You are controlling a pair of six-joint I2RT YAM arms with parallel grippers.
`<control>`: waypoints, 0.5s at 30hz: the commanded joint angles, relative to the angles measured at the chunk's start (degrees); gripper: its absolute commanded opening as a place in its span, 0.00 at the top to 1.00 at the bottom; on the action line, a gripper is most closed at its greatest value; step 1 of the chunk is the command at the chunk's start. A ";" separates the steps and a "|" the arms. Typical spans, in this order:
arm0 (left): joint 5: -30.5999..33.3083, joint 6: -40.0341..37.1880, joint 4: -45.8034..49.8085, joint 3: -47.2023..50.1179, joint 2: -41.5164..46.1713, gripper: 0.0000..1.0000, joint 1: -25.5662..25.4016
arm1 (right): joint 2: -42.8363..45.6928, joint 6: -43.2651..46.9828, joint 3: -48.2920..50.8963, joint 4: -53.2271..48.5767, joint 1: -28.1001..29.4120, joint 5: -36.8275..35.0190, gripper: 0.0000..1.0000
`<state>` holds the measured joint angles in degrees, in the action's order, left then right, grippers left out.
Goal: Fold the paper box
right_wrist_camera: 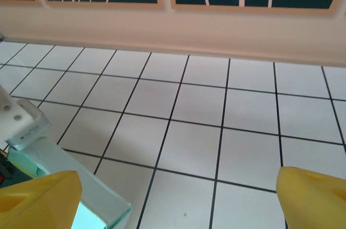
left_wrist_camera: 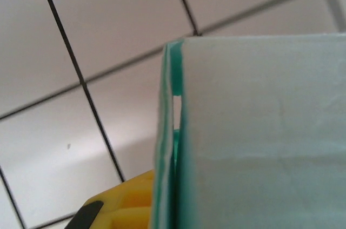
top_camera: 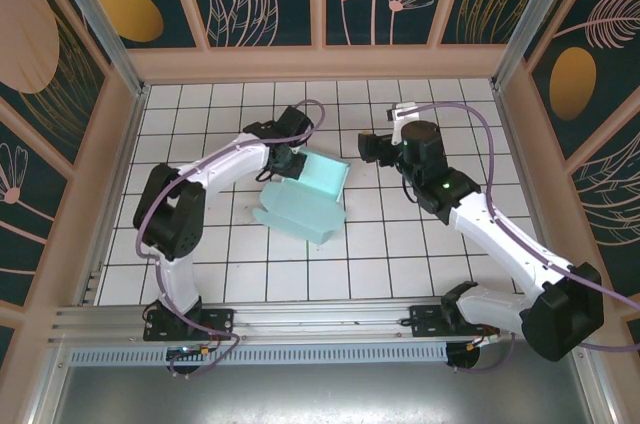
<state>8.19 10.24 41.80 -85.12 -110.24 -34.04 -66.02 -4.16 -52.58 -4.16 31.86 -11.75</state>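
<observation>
The pale teal paper box (top_camera: 305, 202) stands partly folded on the tiled floor, with its walls raised and its open side up. My left gripper (top_camera: 287, 162) sits at the box's back left wall. In the left wrist view that wall's doubled edge (left_wrist_camera: 172, 148) runs up between the jaws. One yellow finger (left_wrist_camera: 121, 202) presses against it, and the other finger is hidden behind the card (left_wrist_camera: 259, 132). My right gripper (top_camera: 368, 149) hovers just right of the box, open, its yellow fingers (right_wrist_camera: 38, 199) wide apart over bare tiles. A box corner (right_wrist_camera: 81, 202) shows at its lower left.
The white tiled floor (top_camera: 420, 244) is enclosed by a wooden frame and patterned panels, with the back wall (right_wrist_camera: 216, 29) close ahead of the right gripper. A white part of the left arm (right_wrist_camera: 19, 121) shows at the left edge of the right wrist view.
</observation>
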 commanded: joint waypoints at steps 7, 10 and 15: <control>-4.13 -7.34 23.28 -8.99 -10.11 1.00 0.11 | -0.94 2.04 1.09 -0.05 -2.94 3.36 0.07; -5.68 -8.17 26.53 -11.64 -14.23 1.00 -0.19 | -2.20 2.14 0.97 0.21 -2.94 3.61 0.07; -5.63 -8.74 28.95 -15.54 -18.87 0.95 -0.34 | -3.43 2.13 0.73 0.40 -2.88 3.13 0.07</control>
<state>2.94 2.92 66.06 -99.24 -126.10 -34.15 -69.10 -2.90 -52.21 -4.43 29.12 -8.88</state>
